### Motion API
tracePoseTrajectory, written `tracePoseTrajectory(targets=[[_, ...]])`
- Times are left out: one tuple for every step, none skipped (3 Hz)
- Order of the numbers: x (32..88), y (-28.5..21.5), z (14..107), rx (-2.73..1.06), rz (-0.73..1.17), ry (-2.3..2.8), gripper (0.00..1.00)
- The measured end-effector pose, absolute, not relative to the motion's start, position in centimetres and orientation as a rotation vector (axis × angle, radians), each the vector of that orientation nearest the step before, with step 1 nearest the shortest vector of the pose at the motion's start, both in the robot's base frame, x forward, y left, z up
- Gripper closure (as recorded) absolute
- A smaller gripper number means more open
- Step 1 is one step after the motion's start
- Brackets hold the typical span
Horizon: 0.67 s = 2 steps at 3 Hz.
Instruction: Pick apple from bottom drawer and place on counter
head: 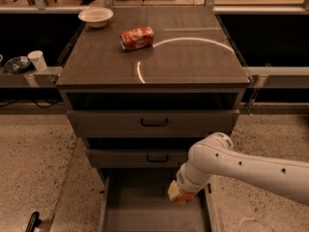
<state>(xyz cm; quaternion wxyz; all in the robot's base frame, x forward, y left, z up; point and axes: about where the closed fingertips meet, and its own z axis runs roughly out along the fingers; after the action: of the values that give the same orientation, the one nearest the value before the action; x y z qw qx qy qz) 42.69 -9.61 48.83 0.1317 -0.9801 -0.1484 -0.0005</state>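
Note:
The bottom drawer [140, 211] is pulled open below two shut upper drawers and shows a flat grey floor. My white arm reaches in from the right. My gripper [178, 195] is at the drawer's right side, shut on the apple [183, 198], a small red and yellowish fruit mostly hidden under the wrist. It is held well above the drawer floor. The counter [193, 62] is the glossy grey-brown cabinet top above, with an arc of reflected light.
A red soda can [137, 37] lies on the counter left of centre, and a white bowl [95, 16] stands at its back left corner. A paper cup [36, 60] and a dark dish [17, 64] sit on a shelf at left. Speckled floor surrounds the cabinet.

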Motion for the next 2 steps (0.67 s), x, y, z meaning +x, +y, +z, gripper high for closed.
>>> tracePoseTrajectory(targets=[[43.4, -10.3, 54.9, -2.879, -0.073, -0.383, 1.0], [45.0, -12.0, 64.6, -2.907, -0.177, -0.334, 1.0]])
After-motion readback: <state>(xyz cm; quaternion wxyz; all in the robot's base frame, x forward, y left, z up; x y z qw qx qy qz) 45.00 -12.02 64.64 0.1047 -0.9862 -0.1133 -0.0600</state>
